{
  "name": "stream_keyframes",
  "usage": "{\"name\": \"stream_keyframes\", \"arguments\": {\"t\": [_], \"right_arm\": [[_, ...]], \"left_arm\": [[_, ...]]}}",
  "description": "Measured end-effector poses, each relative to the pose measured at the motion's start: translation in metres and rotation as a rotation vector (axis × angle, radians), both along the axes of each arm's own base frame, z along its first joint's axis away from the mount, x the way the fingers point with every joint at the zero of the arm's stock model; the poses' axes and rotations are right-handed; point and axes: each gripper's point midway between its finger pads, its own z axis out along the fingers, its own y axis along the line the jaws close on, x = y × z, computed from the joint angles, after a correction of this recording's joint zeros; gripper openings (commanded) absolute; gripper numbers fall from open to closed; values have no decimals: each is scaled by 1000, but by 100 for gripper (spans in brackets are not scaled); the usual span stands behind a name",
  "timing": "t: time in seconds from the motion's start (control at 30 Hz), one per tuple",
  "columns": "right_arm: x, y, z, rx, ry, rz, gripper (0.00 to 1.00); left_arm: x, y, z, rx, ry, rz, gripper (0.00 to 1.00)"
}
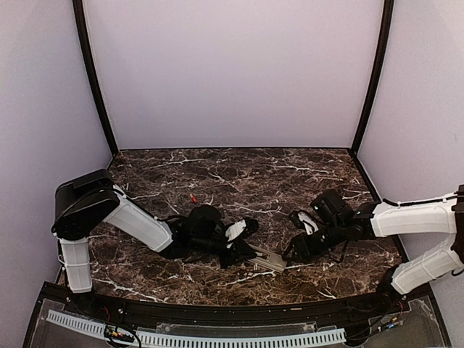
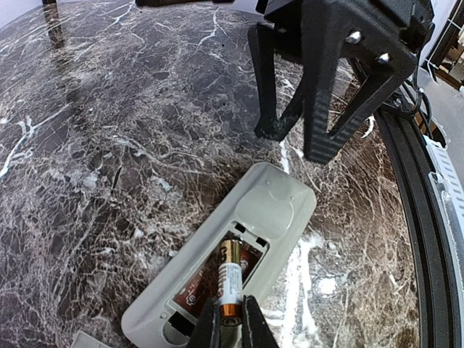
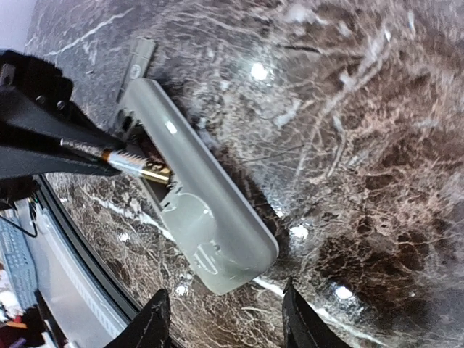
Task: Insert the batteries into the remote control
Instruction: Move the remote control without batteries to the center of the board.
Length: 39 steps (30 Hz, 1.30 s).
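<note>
Greyish-beige back up, the remote control [image 2: 279, 206] lies on the dark marbled counter [image 2: 109, 145], close to its near edge and about midway between the 2 arms. Its battery bay is uncovered. No battery sits in the bay yet.

The left tool [image 2: 230, 319] reaches in from the left with its fingers pinched narrow on a battery [image 2: 230, 279], gripping it by the copper-coloured end. This battery slants down with its free gold end inside the open bay. Whether that end touches the bay floor I cannot tell.

The right tool [image 2: 293, 141] hangs over the counter just past the remote's closed right end. Its 2 fingers stand partly apart with nothing between them, and they do not touch the remote.

A flat grey cover piece [image 3: 139, 61] lies on the counter just beside the remote's left end. Farther back and to the left, well apart from the remote, lies a tiny red thing [image 1: 193, 197], too small to make out.
</note>
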Motion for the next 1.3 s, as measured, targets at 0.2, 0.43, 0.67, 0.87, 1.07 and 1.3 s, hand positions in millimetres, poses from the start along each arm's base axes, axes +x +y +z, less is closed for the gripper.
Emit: {"name": "stream_keyframes", "arguments": {"t": [0.2, 0.43, 0.67, 0.87, 1.07, 1.3], "right_arm": [[18, 17, 56, 73, -324, 157, 64], [16, 41, 63, 44, -540, 255, 71], [20, 45, 9, -105, -554, 339, 74], [19, 58, -21, -161, -536, 440, 71], [19, 88, -23, -151, -575, 518, 62], [1, 116, -24, -133, -607, 633, 54]], "left_arm": [[3, 4, 0, 7, 27, -26, 0], [14, 11, 4, 1, 69, -65, 0], [25, 21, 15, -21, 83, -57, 0], [27, 38, 46, -60, 61, -9, 0], [33, 62, 64, -76, 59, 105, 0], [37, 91, 94, -102, 21, 225, 0]]}}
